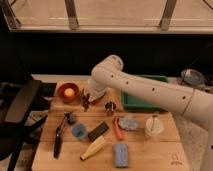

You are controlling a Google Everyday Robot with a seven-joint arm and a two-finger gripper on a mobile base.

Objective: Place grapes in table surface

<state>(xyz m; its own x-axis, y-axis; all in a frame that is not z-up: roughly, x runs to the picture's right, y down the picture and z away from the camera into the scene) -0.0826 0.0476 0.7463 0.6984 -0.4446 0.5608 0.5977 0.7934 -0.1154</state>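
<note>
My gripper (88, 99) hangs from the white arm over the back left part of the light-brown table surface (145, 150), just right of the red bowl. It is shut on the grapes (85, 104), a small dark reddish bunch that hangs at the fingertips. I cannot tell whether the bunch touches the tabletop. The arm's elbow (113, 65) stands high above the table's middle.
A red bowl (67, 92) with an orange ball, a metal cup (110, 106), a green tray (145, 99), a small blue cup (78, 131), a black block (98, 131), a yellow item (94, 148), a blue sponge (120, 154), a clear cup (154, 126), a black tool (59, 140). A black chair (20, 107) stands at left.
</note>
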